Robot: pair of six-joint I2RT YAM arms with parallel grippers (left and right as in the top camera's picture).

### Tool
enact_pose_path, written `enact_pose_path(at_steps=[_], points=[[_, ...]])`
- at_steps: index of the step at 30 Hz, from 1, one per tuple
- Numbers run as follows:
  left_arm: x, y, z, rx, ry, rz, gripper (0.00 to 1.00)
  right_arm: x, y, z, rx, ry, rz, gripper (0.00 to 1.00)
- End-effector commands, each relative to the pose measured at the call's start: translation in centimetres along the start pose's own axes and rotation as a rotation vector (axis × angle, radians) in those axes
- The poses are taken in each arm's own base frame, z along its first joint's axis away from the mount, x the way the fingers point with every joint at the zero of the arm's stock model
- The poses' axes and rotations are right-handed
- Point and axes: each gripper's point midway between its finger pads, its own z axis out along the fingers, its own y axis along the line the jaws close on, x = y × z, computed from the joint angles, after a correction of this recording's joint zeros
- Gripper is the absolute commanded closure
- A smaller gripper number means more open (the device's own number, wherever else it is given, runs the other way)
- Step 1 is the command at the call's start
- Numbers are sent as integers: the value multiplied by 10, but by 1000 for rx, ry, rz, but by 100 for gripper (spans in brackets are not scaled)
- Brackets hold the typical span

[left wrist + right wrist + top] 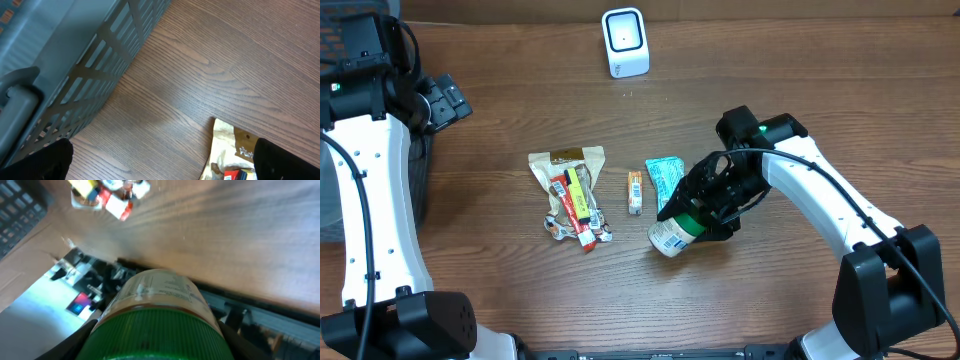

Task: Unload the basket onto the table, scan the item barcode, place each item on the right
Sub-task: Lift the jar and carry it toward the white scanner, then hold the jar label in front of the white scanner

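Farthest from the scanner (624,42), your right gripper (700,214) is clenched on the jar (675,234) by its green lid (155,340), its label (165,287) tilted free, likely so the barcode can be swung toward the scanner (the label hides whatever is inside). Nearer the scanner, almost straight below it, a teal pouch (665,180), a small bar (635,192) and a snack bag with a yellow and a red item on it lie untouched, probably waiting their turn. Off to the scanner's left, your left gripper (445,100) hangs spread wide and empty beside the basket (75,60), whose contents you cannot see.

Even, soft light throughout; right wrist view blurred, glare streaking the table (260,225).
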Motion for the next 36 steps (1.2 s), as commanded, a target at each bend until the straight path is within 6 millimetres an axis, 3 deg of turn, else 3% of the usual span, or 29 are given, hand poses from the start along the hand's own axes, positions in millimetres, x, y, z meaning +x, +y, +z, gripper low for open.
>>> enact_pose_path(at_steps=[1,4,6,10,13,15,16,20,24,30,33,36], points=[[-7,2,-13,3,-43,4,0,-23,-3,-10,72,-141,-71,87],[-7,2,-13,3,-43,4,0,-64,-22,-23,229,-346,-122,89],[-8,2,-13,3,-44,4,0,-80,-27,-31,287,-431,-138,89],[-7,2,-13,3,-43,4,0,-91,-6,-38,252,-470,-285,92],[-8,2,-13,3,-44,4,0,-91,26,-71,243,-551,-333,96],[-8,2,-13,3,-44,4,0,-78,64,-109,229,-618,-435,97],[-8,2,-13,3,-44,4,0,-74,71,-115,227,-628,-454,97],[-8,2,-13,3,-44,4,0,-54,110,-172,260,-754,-539,97],[-8,2,-13,3,-44,4,0,-66,138,-204,272,-912,-631,96],[-8,2,-13,3,-44,4,0,-122,175,-210,253,-1047,-764,96],[-8,2,-13,3,-44,4,0,-158,186,-198,299,-1066,-885,96],[-7,2,-13,3,-43,4,0,-209,198,-179,332,-1117,-971,96]])
